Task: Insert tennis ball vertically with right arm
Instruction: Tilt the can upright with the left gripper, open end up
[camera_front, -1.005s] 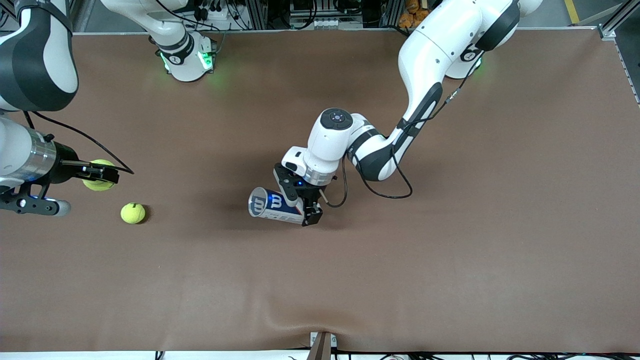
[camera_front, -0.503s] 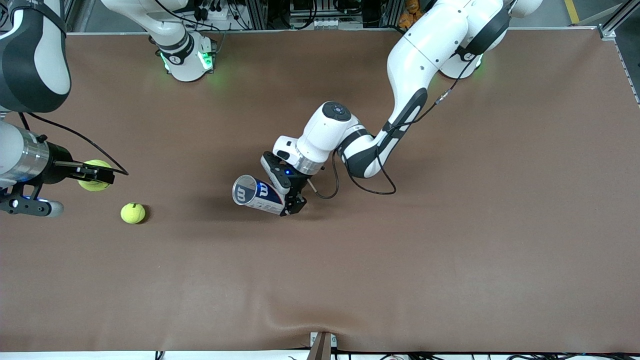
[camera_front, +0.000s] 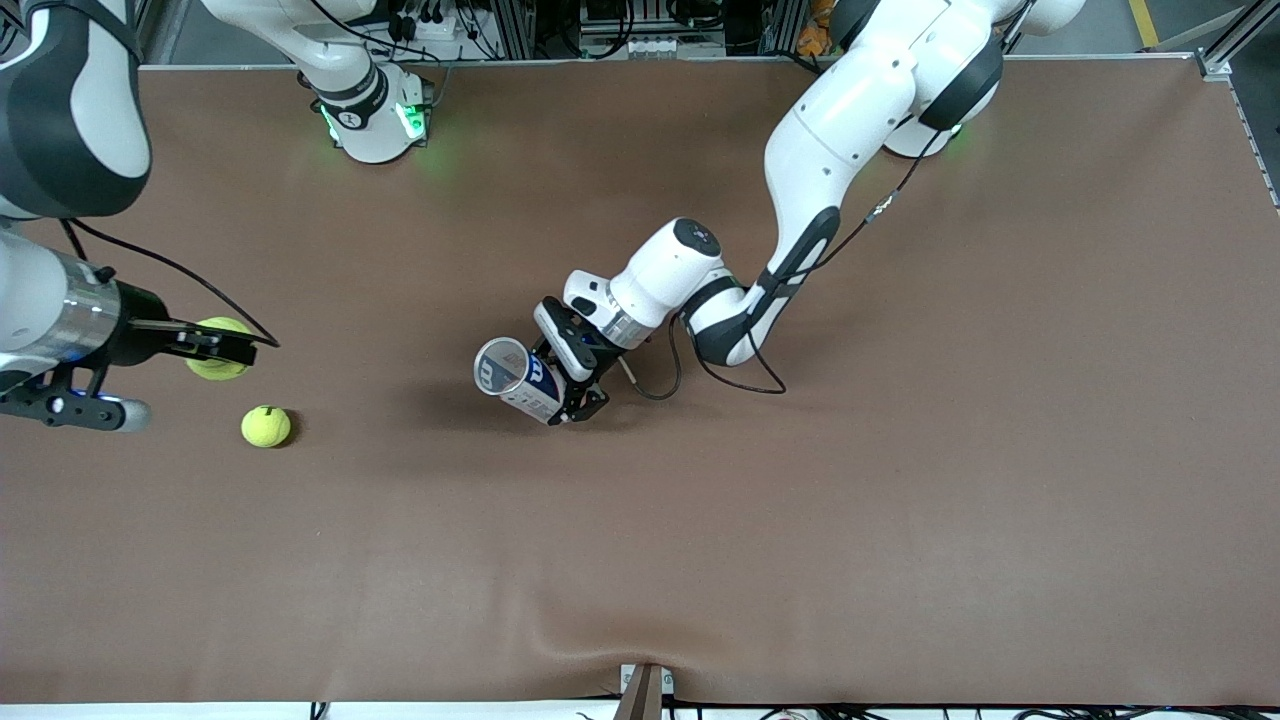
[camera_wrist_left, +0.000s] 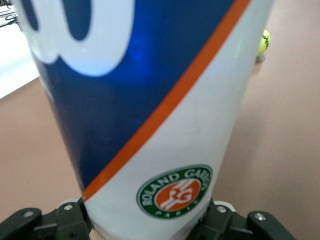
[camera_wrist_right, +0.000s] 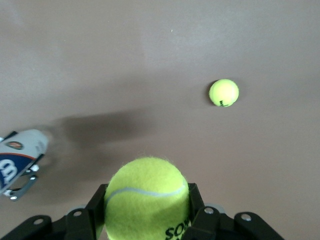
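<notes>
My right gripper (camera_front: 236, 352) is shut on a yellow tennis ball (camera_front: 220, 364) above the table at the right arm's end; in the right wrist view the ball (camera_wrist_right: 147, 200) fills the space between the fingers (camera_wrist_right: 195, 197). My left gripper (camera_front: 572, 384) is shut on the base end of a blue and white ball can (camera_front: 520, 382) over the middle of the table. The can is tilted, with its open mouth (camera_front: 499, 366) raised and turned toward the right arm's end. In the left wrist view the can (camera_wrist_left: 150, 100) fills the picture above the gripper (camera_wrist_left: 147, 226).
A second tennis ball (camera_front: 265, 426) lies loose on the brown table (camera_front: 900, 450), close to the held ball and nearer to the front camera; it also shows in the right wrist view (camera_wrist_right: 224, 92). The can appears at that view's edge (camera_wrist_right: 20, 152).
The left arm has swung and tipped the can, raising its open mouth. The right gripper has drifted slightly with its ball. The loose ball has not moved.
</notes>
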